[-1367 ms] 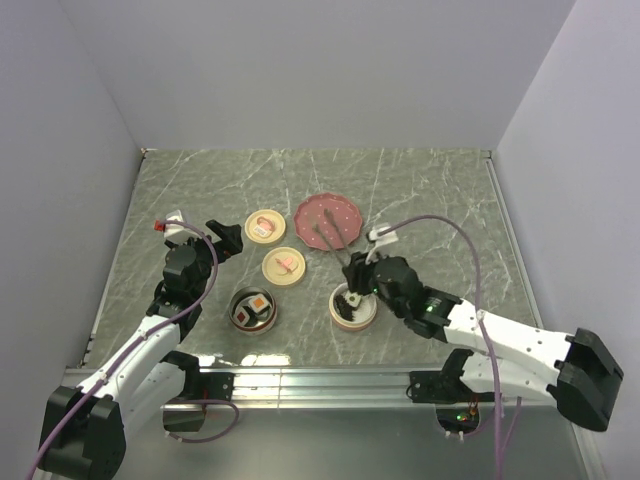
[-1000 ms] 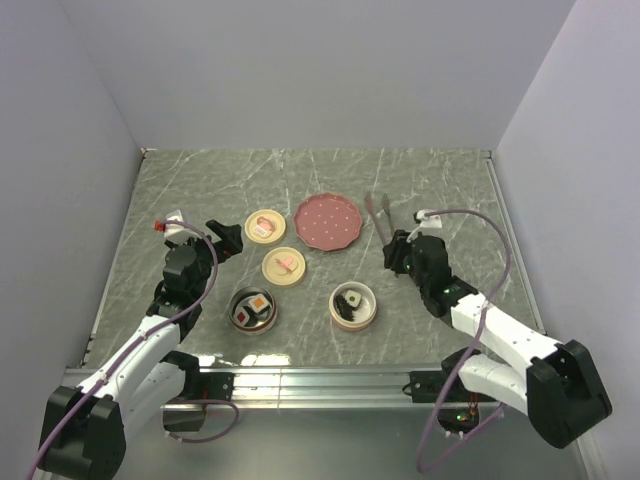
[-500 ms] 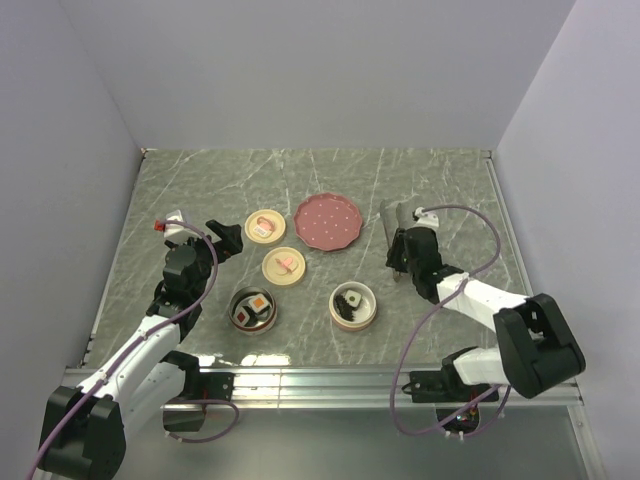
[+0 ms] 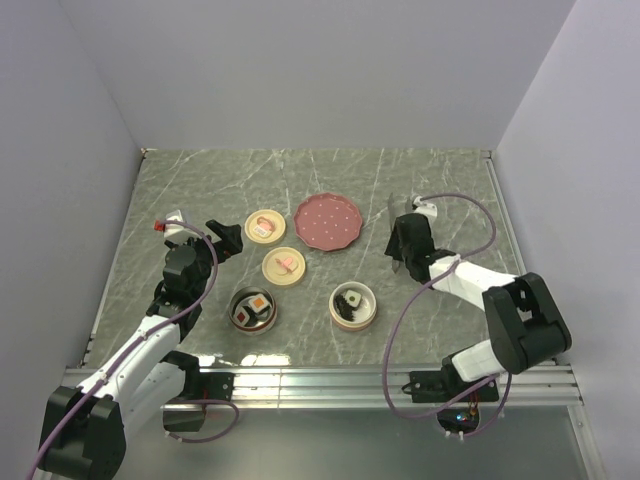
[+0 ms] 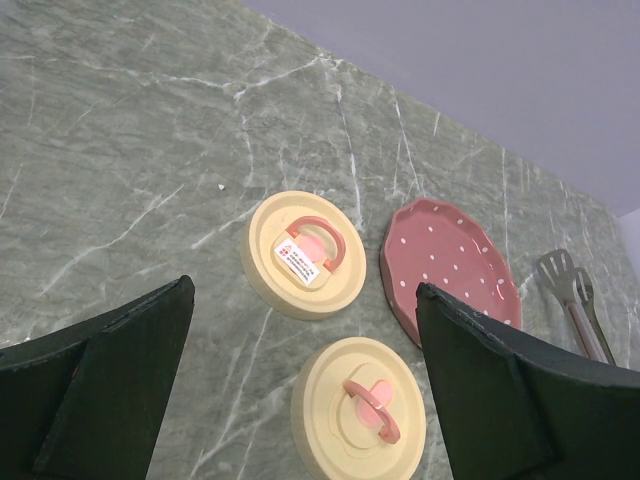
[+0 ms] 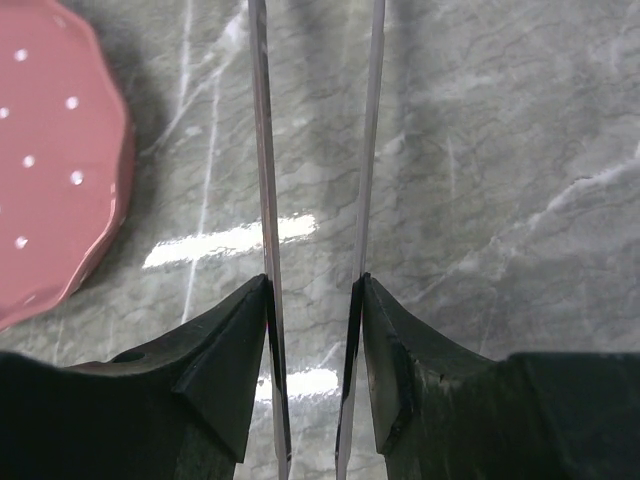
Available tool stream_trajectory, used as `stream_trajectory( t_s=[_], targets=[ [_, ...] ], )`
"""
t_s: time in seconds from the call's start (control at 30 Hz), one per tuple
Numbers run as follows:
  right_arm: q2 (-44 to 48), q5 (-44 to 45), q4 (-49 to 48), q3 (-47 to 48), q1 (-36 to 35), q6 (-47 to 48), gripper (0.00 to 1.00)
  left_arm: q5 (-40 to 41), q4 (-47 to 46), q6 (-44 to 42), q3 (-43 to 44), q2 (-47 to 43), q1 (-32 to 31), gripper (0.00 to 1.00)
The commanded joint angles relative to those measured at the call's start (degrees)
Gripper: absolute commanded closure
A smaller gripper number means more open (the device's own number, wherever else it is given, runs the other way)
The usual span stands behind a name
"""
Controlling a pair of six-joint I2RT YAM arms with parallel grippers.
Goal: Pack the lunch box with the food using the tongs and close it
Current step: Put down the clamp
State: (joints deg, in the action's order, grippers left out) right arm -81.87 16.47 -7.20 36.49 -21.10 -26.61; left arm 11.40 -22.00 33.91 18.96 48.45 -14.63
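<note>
My right gripper point(image 4: 403, 240) is shut on the tongs point(image 4: 391, 210), right of the pink plate point(image 4: 328, 222). In the right wrist view its jaws point(image 6: 312, 290) press from outside on the two thin arms of the tongs point(image 6: 262, 150), which run forward low over the table with nothing between them. Food cubes lie in two round lunch box bowls, the left bowl point(image 4: 255, 309) and the right bowl point(image 4: 353, 306). Two cream lids point(image 4: 264, 226) point(image 4: 284, 265) lie on the table. My left gripper point(image 4: 226, 240) hangs open left of the lids point(image 5: 307, 253) point(image 5: 358, 405), holding nothing.
The pink dotted plate point(image 5: 450, 270) holds nothing and its edge shows at the left of the right wrist view point(image 6: 50, 150). The tongs point(image 5: 575, 300) show past the plate in the left wrist view. Walls stand on three sides. A metal rail point(image 4: 320, 378) runs along the near edge.
My right arm carried the tongs from over the right bowl to the table right of the pink plate, then swung its elbow back. The left arm has not moved.
</note>
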Motion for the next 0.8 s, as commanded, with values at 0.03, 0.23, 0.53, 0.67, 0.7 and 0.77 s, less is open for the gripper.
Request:
stream_trajectory(
  t_s=[0.03,0.23,0.53,0.67,0.7,0.77],
  targets=[
    [-2.2,4.6,3.6,4.8,0.4,-2.0,0.51,-0.8,-2.9,0.4,-0.4,-0.9,0.3,0.0],
    [-5.4,6.0,8.0,8.3,-0.3,-2.4,0.51,-0.7,-2.9,0.5,-0.6,-1.2,0.3,0.0],
    [-6.7,8.2,10.2,9.7,-1.6,-2.7,0.48,-0.8,-2.9,0.4,-0.5,-1.1,0.2,0.01],
    [-6.6,8.0,9.9,9.7,-1.7,-2.4,0.46,-0.9,-2.9,0.4,-0.5,-1.0,0.3,0.0],
    [-6.6,7.9,9.8,9.6,-1.7,-2.5,0.45,-0.9,-2.9,0.4,-0.5,-1.0,0.3,0.0],
    [-6.6,7.9,9.8,9.6,-1.8,-2.3,0.44,-0.9,-2.8,0.4,-0.4,-0.9,0.3,0.0]
  ],
)
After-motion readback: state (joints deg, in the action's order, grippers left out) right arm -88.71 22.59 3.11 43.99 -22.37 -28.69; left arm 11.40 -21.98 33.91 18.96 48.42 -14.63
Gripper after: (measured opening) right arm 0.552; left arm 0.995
